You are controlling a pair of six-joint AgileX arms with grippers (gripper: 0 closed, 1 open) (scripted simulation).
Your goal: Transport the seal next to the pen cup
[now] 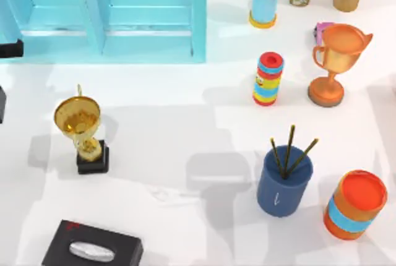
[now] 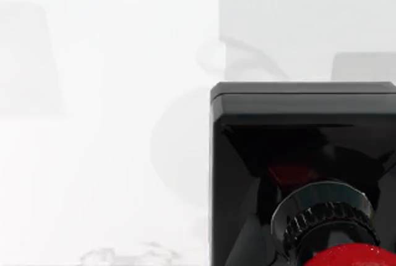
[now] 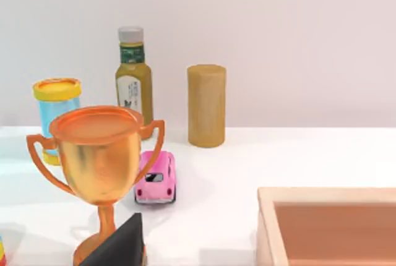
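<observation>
Surface: a white table [image 1: 185, 124] crossed by soft grey shadows, with a pale wall behind it in the right wrist view.
Seal: the small stamp with a black square base, ribbed black neck and glossy red knob [image 2: 303, 173] sits close under the left wrist camera, over the white tabletop; the knob is cut off at the frame edge.
Pen cup: the dark blue cylindrical cup holding three thin dark pens [image 1: 284, 180] stands toward the table's right, beside an orange can with a blue band [image 1: 355, 205].
Left side: a gold trophy on a black square base [image 1: 82, 131] and a flat black tissue box [image 1: 93, 246].
Back left: a light blue shelf unit [image 1: 111, 12].
Grip state: whether either gripper is open or closed cannot be told.
</observation>
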